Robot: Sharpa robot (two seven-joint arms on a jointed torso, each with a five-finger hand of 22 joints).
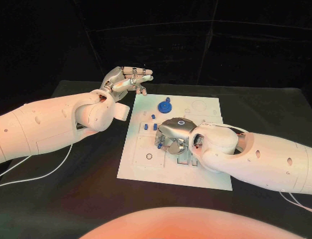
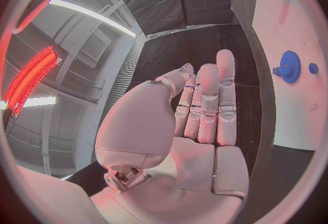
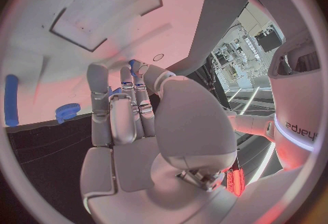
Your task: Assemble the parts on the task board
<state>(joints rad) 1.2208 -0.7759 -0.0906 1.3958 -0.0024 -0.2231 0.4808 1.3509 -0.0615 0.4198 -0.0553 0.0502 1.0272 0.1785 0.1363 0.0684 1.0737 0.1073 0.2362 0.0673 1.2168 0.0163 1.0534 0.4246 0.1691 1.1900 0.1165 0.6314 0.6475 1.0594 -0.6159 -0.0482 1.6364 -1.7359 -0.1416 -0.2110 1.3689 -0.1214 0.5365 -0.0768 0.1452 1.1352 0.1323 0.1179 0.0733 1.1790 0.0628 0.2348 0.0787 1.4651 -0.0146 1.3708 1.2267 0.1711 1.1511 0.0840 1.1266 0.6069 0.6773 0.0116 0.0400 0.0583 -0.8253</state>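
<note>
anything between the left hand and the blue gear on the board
Nothing: in the head view, bare task board separates the left hand from the blue gear.

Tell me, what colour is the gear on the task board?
The gear is blue, clearest in the left wrist view.
</note>
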